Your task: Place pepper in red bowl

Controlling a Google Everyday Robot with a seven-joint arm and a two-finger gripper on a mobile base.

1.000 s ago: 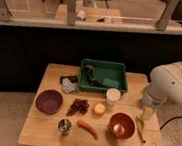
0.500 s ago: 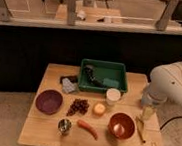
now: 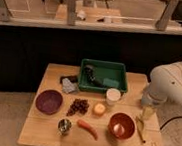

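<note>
Gripper point(image 3: 146, 113) hangs over the right side of the table point(image 3: 46, 132), right of the red bowl point(image 3: 121, 125); its grasp state cannot be determined. Pepper point(image 3: 87, 129) lies on the table just left of the red bowl, not touching it.

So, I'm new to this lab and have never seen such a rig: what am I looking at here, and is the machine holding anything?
The white machine at the right is a robot arm. Its gripper hangs above the right edge of the wooden table, and whether it holds anything cannot be told. The single picture looks down on the table from its front. On it lie a slim orange-red pepper, a round red bowl beside it, a dark purple bowl, a small steel cup, a white cup and a green bin. The pepper is outside the red bowl.
</note>
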